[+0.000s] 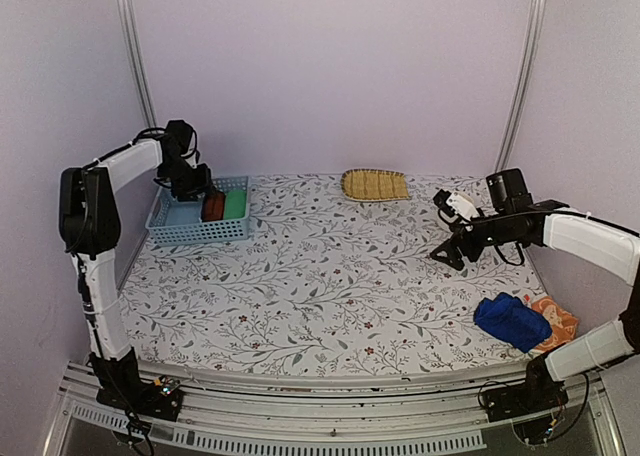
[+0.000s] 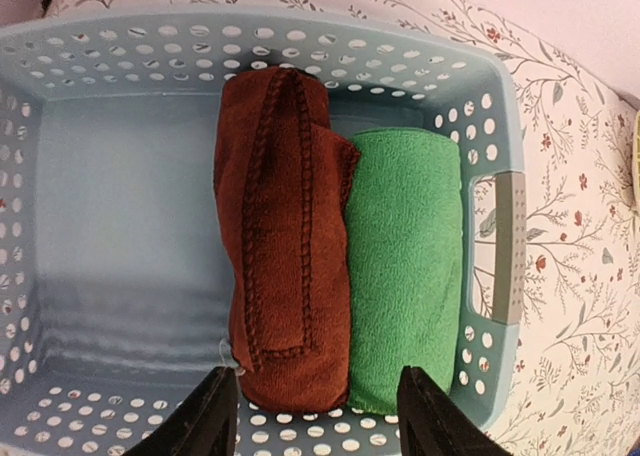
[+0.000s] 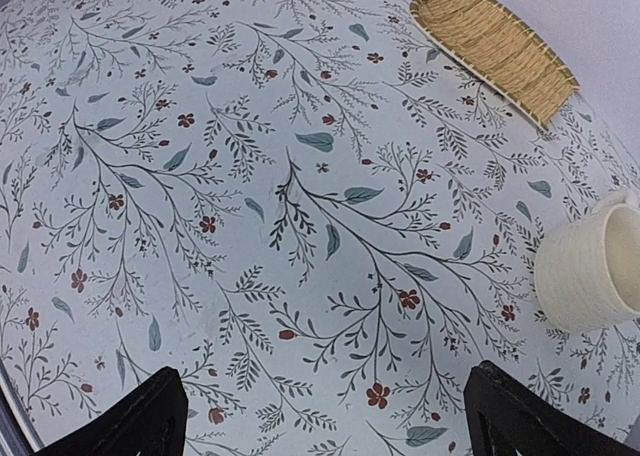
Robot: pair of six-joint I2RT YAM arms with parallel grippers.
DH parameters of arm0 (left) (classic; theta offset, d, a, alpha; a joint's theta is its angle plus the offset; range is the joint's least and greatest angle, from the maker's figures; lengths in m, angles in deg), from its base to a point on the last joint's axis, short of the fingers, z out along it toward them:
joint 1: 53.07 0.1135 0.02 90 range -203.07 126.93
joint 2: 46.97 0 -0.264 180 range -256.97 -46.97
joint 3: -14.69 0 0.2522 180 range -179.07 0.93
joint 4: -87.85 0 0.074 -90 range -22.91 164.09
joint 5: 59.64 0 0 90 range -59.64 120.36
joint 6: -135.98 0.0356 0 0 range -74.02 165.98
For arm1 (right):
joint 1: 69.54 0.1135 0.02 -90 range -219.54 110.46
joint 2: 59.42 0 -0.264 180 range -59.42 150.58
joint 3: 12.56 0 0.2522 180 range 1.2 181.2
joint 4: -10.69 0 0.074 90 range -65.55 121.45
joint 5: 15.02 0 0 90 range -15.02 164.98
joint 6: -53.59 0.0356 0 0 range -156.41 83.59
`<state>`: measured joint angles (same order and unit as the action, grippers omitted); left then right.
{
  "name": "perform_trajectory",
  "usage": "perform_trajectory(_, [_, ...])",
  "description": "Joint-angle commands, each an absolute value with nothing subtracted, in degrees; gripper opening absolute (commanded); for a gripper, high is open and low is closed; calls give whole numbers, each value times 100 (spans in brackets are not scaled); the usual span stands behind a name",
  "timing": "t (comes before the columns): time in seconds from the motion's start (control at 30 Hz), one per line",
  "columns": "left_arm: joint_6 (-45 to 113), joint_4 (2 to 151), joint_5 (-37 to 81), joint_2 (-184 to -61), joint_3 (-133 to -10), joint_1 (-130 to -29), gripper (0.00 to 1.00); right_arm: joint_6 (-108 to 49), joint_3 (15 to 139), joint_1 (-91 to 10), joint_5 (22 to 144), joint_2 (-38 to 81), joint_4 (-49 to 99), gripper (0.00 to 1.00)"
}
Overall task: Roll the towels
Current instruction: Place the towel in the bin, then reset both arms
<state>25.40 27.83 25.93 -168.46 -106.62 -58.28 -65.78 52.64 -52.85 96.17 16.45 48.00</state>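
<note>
Left end effector (image 2: pixel 318 416): open, over brown towel (image 2: pixel 280 236) and green towel (image 2: pixel 405 266).
Right end effector (image 3: pixel 330 421): open, empty.
Next: we judge blue towel (image 1: pixel 512 321), behind right end effector, baseward; right arm nearer.

White arm shells (image 1: pixel 590 241), black joints (image 1: pixel 85 211) — black cables (image 1: pixel 148 132)

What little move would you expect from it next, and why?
Probably the right gripper reaches toward the blue towel. The reddish-brown towel and green towel lie rolled in the basket, under the open left gripper, while the blue one sits bunched, overlapping the orange towel near the right arm's base, and the right gripper is open and empty.
</note>
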Motion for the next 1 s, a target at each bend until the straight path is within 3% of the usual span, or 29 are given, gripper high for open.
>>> perform_trajectory(0.0, [2697,2729,2659,-16210,-10327,-5934,56,-6453,5697,-5366,9008,1452,4859,99])
perform_trajectory(0.2, [3021,3193,2493,-15233,-9539,-6219,55,-5798,6457,-5821,8936,1484,4849,99])
perform_trajectory(0.5, [4125,5533,1758,-12737,-7057,-6893,58,-4495,7613,-5890,8377,1831,4865,99])
perform_trajectory(0.6, [4303,5981,1768,-12093,-6725,-7013,80,-4048,7930,-5890,8186,1851,4814,99])
perform_trajectory(0.63, [4341,5988,1811,-11952,-6780,-7021,96,-3904,8034,-5884,8164,1815,4777,99])
perform_trajectory(0.83, [4301,5830,2003,-11416,-7209,-7054,98,-3784,8404,-5894,8312,1481,4554,99])
perform_trajectory(0.97, [4291,5984,2169,-11060,-6850,-7058,98,-3911,8047,-5884,8318,1252,4373,99])
